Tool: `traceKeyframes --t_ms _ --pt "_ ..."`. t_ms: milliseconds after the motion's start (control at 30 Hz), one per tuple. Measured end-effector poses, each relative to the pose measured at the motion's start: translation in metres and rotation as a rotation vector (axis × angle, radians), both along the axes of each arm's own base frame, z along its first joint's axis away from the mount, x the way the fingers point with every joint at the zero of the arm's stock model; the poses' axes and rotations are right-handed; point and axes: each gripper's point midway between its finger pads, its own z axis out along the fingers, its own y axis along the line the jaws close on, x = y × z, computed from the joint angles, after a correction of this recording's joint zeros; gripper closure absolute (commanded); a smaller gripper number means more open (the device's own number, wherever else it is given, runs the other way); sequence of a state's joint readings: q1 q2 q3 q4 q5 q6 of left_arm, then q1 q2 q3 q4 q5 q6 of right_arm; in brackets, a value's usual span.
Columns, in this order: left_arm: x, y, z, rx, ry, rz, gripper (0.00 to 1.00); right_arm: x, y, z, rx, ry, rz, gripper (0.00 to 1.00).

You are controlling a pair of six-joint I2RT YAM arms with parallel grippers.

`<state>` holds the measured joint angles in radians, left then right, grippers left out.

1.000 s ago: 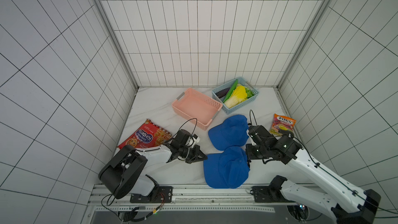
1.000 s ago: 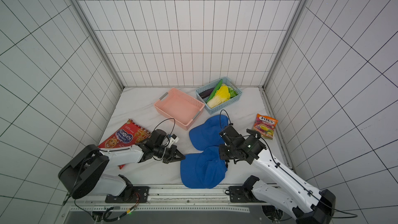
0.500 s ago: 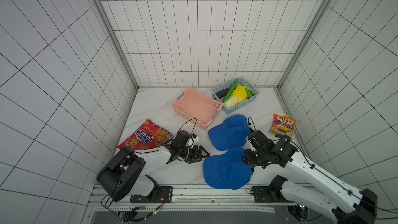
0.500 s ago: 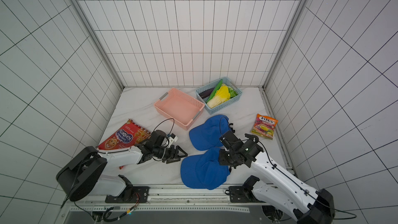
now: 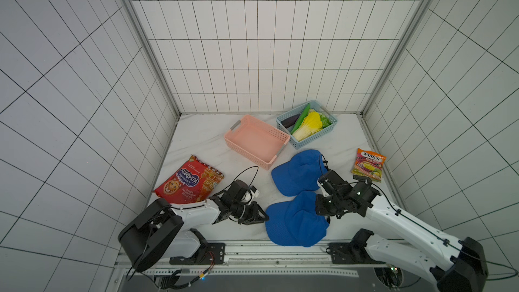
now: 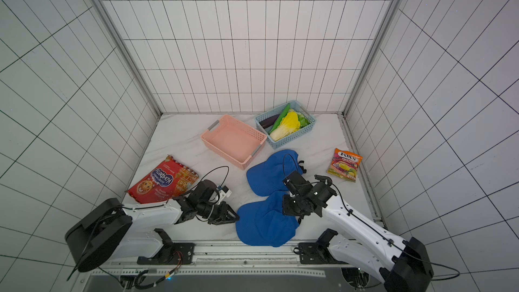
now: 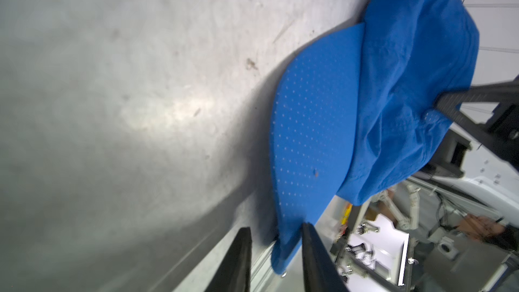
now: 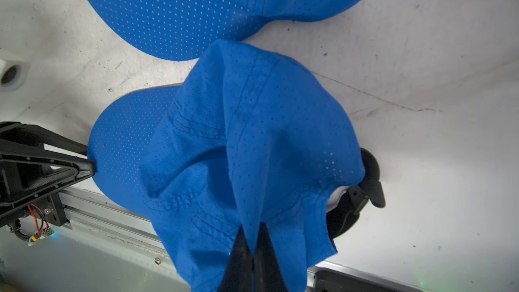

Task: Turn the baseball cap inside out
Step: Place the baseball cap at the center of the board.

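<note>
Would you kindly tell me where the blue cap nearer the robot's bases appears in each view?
In a top view: near cap low centre, between the arms.
In a top view: near cap low centre.
Left wrist: near cap fills the picture's right half.
Right wrist: picture centre, crown pinched by the right gripper.
Shared landmark: the far cap, beside it in every view.

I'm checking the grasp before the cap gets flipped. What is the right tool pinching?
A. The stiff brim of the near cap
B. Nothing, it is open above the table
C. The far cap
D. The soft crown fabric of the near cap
D: in the right wrist view the right tool is shut on a raised fold of the near cap, on its soft crown rather than its brim.
</note>
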<state>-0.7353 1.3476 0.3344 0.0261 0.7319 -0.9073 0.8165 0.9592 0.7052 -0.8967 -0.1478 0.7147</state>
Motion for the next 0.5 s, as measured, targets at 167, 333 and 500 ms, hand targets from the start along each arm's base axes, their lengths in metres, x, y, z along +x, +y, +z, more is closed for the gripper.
traceKeyframes --t_ms 167,333,500 --pt "0.01 -0.02 0.002 -0.016 -0.006 -0.031 0.99 0.016 -0.027 0.011 -0.044 -0.03 -0.093 1.0" --pt "0.024 -0.047 0.004 -0.034 -0.022 -0.06 1.0 0.025 -0.055 0.016 -0.1 -0.051 -0.171 1.0" --pt "0.029 -0.074 0.005 -0.06 -0.039 -0.107 1.0 0.031 -0.071 0.02 -0.154 -0.072 -0.22 1.0"
